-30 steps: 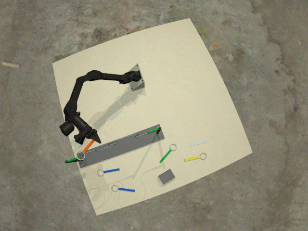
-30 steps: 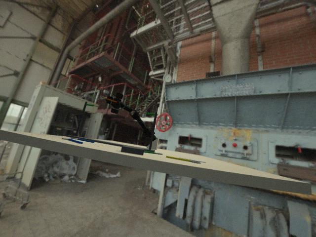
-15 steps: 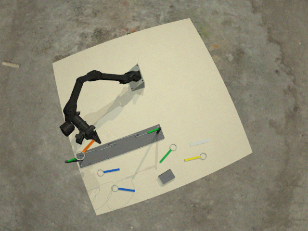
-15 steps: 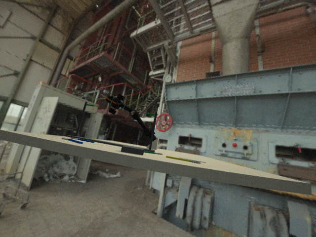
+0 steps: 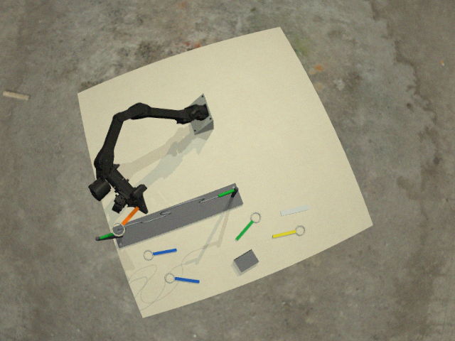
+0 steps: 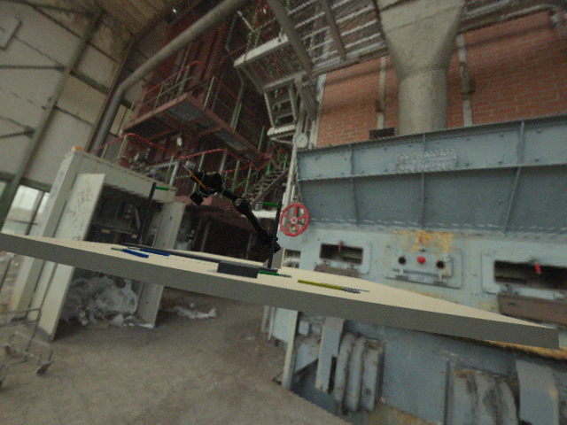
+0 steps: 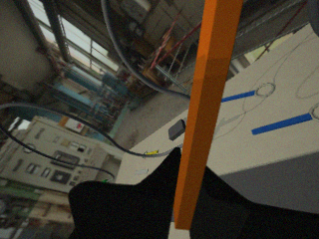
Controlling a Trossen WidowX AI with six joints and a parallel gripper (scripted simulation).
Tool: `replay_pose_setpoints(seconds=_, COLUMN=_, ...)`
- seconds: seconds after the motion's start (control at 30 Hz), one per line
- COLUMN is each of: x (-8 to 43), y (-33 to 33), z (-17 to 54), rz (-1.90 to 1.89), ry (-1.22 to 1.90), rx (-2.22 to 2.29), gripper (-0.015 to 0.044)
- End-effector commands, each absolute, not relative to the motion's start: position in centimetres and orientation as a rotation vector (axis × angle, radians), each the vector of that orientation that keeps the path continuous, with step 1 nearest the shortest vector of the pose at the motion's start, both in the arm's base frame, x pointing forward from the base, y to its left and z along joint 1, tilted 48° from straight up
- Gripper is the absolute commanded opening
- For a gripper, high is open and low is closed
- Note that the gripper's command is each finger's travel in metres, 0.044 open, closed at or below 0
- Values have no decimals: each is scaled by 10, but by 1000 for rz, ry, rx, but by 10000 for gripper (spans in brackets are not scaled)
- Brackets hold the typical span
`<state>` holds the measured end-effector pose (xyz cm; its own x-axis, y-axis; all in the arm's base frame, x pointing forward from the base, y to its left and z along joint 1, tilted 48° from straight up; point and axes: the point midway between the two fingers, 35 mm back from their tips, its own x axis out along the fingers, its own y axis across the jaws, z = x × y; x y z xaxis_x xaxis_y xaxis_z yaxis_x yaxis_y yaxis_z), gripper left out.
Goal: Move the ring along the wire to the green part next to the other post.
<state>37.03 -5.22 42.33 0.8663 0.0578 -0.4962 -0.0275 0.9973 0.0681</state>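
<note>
The orange handle [image 5: 130,216] [image 6: 198,180] [image 7: 209,75] is held in my shut gripper [image 5: 141,207] [image 7: 191,171], aslant above the table. Its ring, toward the left post [image 5: 97,239] [image 6: 145,212], overlaps the wire in the top view just inboard of the left green part [image 5: 105,236] [image 6: 160,188]. The grey wire [image 7: 128,62] passes behind the handle in the wrist view. Whether it touches the ring cannot be told. The ring is out of the wrist view. The other green part [image 5: 225,192] [image 6: 270,204] is by the right post [image 5: 234,192] [image 6: 275,228].
The grey base plate [image 5: 183,220] lies below the wire. Two blue-handled rings, a green-handled ring [image 5: 245,229], a yellow-handled ring [image 5: 284,234], a grey block [image 5: 246,260] [image 7: 176,129] and a pale strip [image 5: 294,210] lie on the table in front.
</note>
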Motion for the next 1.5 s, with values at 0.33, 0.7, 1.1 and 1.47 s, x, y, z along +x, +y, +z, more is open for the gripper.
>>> replay_pose_setpoints(seconds=0.33, x=372, y=-71, z=424, rz=-38, ry=498, rx=-242, gripper=-150)
replay_pose_setpoints(seconds=0.7, x=373, y=-86, z=429, rz=-108, ry=471, rx=-473, gripper=-150)
replay_pose_setpoints(seconds=1.1, x=375, y=-100, z=438, rz=-183, ry=434, rx=-724, gripper=-150)
replay_pose_setpoints(seconds=1.47, x=375, y=-111, z=450, rz=-252, ry=392, rx=-954, gripper=-150)
